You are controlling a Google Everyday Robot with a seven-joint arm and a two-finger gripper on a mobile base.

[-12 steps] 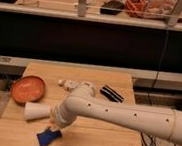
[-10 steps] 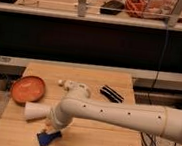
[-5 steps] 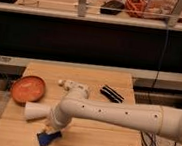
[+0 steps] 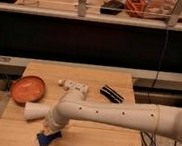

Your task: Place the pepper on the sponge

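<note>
The tool [image 4: 51, 127], grip state unclear, hangs just over the sponge [image 4: 45, 140], whose long axis lies diagonally.

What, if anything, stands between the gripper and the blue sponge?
Nothing visible does. The gripper sits directly above the sponge near the table front edge; the orange plate and black striped object lie farther back.

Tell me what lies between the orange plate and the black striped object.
In the camera view, a white blocky object lies between the orange plate and the black striped object; the claw is at the blue sponge.
</note>
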